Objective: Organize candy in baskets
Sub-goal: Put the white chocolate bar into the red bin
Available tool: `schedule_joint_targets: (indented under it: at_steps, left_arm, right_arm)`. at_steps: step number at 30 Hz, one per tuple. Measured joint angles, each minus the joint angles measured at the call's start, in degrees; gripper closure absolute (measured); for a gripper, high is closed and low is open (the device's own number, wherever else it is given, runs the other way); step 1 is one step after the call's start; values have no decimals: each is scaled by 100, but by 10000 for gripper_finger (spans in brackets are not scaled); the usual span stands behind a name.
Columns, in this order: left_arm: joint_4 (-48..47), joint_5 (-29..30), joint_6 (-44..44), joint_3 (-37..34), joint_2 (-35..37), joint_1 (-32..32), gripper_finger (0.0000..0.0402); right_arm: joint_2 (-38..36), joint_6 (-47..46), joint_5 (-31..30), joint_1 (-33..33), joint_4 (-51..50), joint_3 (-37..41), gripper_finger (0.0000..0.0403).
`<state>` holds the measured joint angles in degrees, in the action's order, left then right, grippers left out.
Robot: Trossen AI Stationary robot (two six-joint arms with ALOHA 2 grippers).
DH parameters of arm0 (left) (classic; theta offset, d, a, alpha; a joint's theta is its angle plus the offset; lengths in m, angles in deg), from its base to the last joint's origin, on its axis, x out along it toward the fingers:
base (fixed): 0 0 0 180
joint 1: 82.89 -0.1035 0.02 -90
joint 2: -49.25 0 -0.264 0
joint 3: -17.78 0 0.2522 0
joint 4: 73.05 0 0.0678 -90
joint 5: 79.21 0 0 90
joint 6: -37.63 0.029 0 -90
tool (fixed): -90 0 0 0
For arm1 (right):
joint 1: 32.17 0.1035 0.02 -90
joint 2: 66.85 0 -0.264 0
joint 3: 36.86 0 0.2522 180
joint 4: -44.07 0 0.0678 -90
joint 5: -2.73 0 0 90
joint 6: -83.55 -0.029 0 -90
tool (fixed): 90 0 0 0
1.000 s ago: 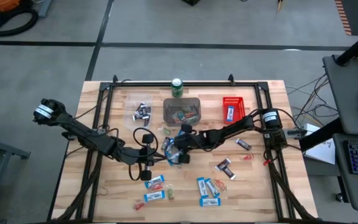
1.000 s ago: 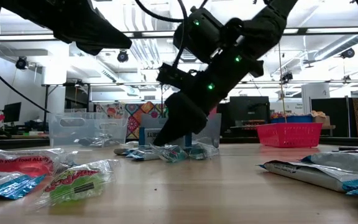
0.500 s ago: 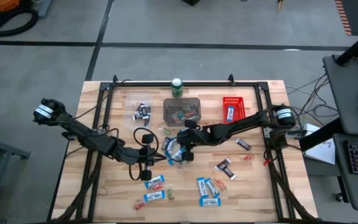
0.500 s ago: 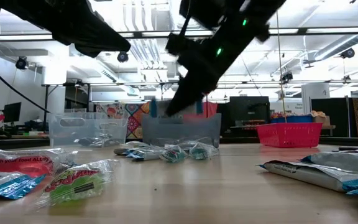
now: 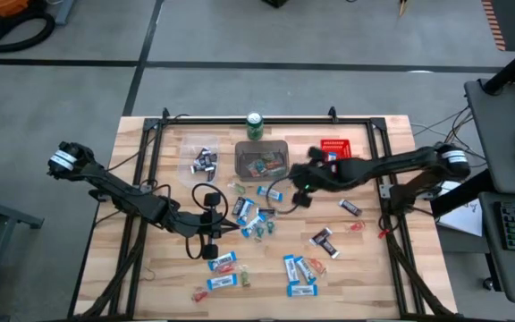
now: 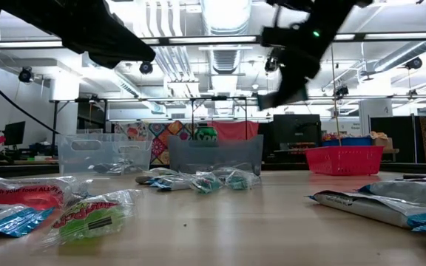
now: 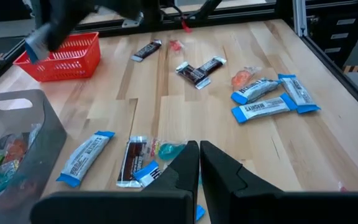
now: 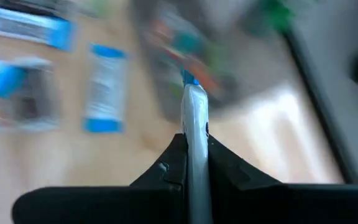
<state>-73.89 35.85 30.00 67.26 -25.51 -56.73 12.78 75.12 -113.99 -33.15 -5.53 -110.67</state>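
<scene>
My right gripper (image 5: 300,184) hangs above the table between the grey basket (image 5: 262,159) and the red basket (image 5: 333,154), shut on a blue-and-white candy bar (image 8: 194,115). My left gripper (image 7: 199,157) is shut on nothing and hovers left of the candy pile (image 5: 253,216) at mid-table. The clear basket (image 5: 204,161) holds a few dark bars. More blue-and-white bars (image 5: 299,272) and dark bars (image 5: 324,240) lie loose on the wood. My right gripper pinches the blue-and-white bar between its two fingers. The bar shows edge-on, and its blue end (image 8: 189,78) sticks out past the fingertips. The fingers slant downward, and the bar is lifted clear of the table.
A green can (image 5: 255,125) stands at the far edge behind the grey basket. Bars and small sweets (image 5: 223,264) lie near the front edge. In the low view, wrapped candy (image 6: 87,214) lies close to the camera.
My right gripper has risen from the candy pile at mid-table with the blue-and-white bar. It has swung toward the table's right and far side, nearer the red basket, and has tipped less steeply. The pile stays on the wood.
</scene>
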Motion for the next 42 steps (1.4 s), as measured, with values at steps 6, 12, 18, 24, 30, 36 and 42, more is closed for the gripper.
schedule_joint_targets:
  at_steps: [6,12,18,24,30,36,42]
  left_arm:
    - [30,0,0,0,-2,0,402]
    - [49,0,-50,0,-2,0,402]
    - [63,1,-61,0,-4,1,402]
    - [81,2,-64,0,-4,0,402]
    - [75,-1,-201,0,-4,2,402]
    - [9,-2,-345,0,-4,0,402]
    - [8,-7,-483,1,-4,0,402]
  right_arm:
    - [-787,-1145,-768,-995,-123,1032,378]
    - [-1093,-2492,-805,-1797,-114,1896,344]
    - [-1095,-2667,-828,-1856,31,2072,263]
    - [-1097,-2588,-807,-1842,150,1958,202]
    - [-1097,-2498,-283,-1671,200,1640,188]
    - [-1097,-1972,94,-1103,1354,1371,196]
    - [-1092,-1299,847,-498,2855,1348,197]
